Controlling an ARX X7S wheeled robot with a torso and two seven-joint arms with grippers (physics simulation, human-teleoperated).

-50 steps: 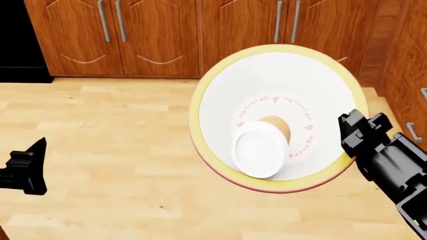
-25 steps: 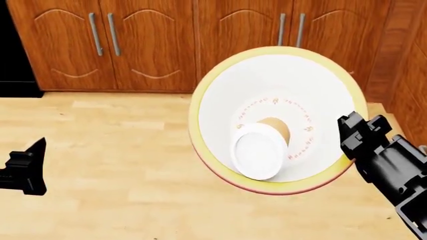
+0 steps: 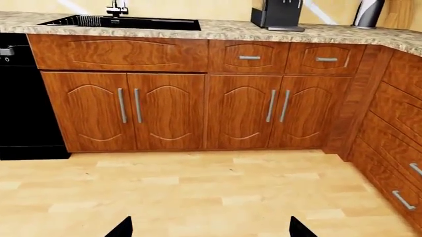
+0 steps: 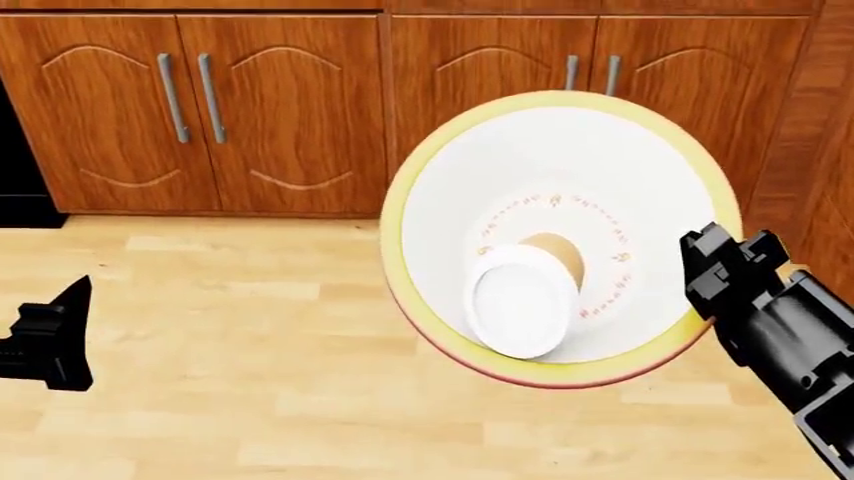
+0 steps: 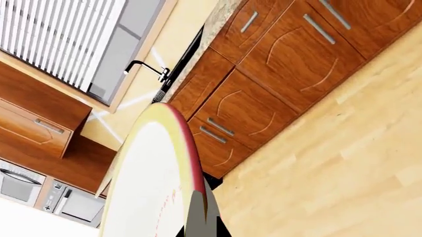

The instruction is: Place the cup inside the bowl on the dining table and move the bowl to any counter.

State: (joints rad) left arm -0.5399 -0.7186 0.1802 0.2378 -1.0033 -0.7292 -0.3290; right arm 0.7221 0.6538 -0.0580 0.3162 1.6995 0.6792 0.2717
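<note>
the bowl hangs in the air over the pale wood floor, held up in front of the robot by the right gripper, which is clamped on its rim at the right-hand edge in the head view. the bowl is tipped toward the camera, so its white inside, the yellow-green rim and a thin line of the pink-red outer band along the lower edge all show. the cup lies inside it on its side, the flat white lid facing the camera and the tan body behind it, resting in the lower part of the bowl just over the ring of small red-orange marks. in the right wrist view the bowl shows nearly edge-on, its red band running down to the dark gripper finger at the bottom of the picture. the left gripper sits low at the left of the head view, well apart from the bowl and holding nothing — its two black fingertips stand wide apart in the left wrist view, with only floor between them. beyond them stands a run of brown wooden cabinets with metal handles, topped by the speckled granite desk, which carries a black inset sink with a tap and a dark coffee machine. a black appliance fills the left end of the cabinet row.
</note>
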